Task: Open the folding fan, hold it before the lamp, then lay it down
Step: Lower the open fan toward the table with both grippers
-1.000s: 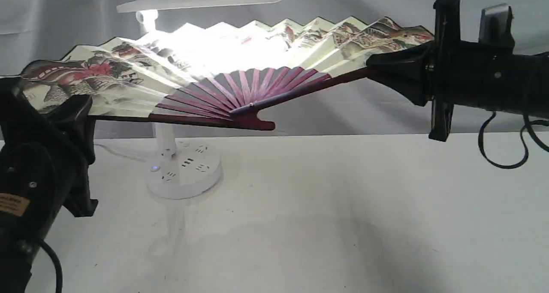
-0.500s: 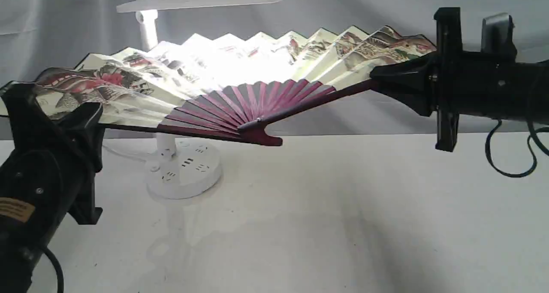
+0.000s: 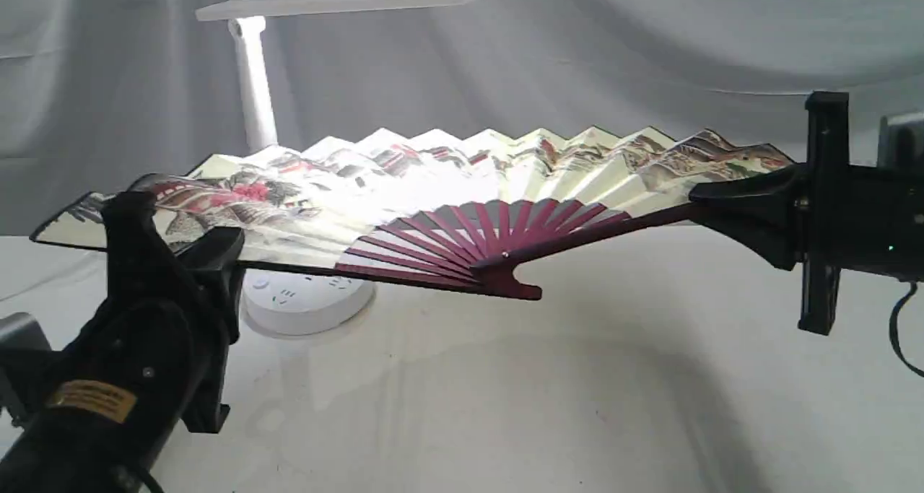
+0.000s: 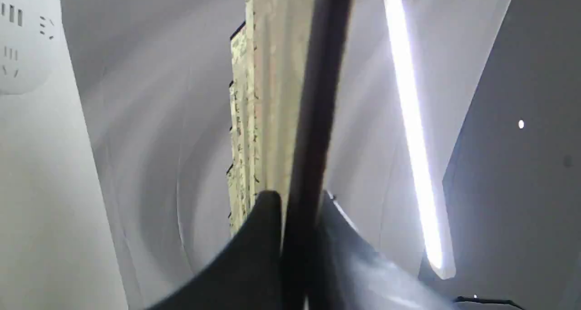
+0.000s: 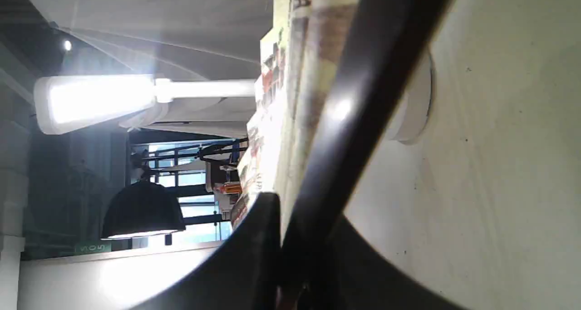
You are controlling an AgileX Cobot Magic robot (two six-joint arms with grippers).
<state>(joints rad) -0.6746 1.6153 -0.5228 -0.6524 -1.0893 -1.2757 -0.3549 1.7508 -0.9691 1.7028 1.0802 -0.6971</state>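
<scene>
The folding fan (image 3: 433,182) is spread wide open, cream pleats painted with a village scene, maroon ribs meeting at a pivot low in the middle. It hangs well above the table, in front of the white lamp (image 3: 253,81), whose lit bar head sits higher than the fan. My left gripper (image 3: 216,251) is shut on the fan's left guard, seen edge-on as the dark guard (image 4: 313,119) in the left wrist view. My right gripper (image 3: 704,201) is shut on the right guard (image 5: 363,105). The lamp's round base (image 3: 310,305) is partly hidden behind the fan.
A white table (image 3: 541,392) spreads below and in front of the fan. Grey cloth (image 3: 613,45) hangs behind as a backdrop. A black cable (image 3: 902,334) dangles from the right arm.
Both grippers have carried the open fan downward and toward the right. It now sits below the lamp head, still well above the table, and no longer covers the lamp's stem top.
</scene>
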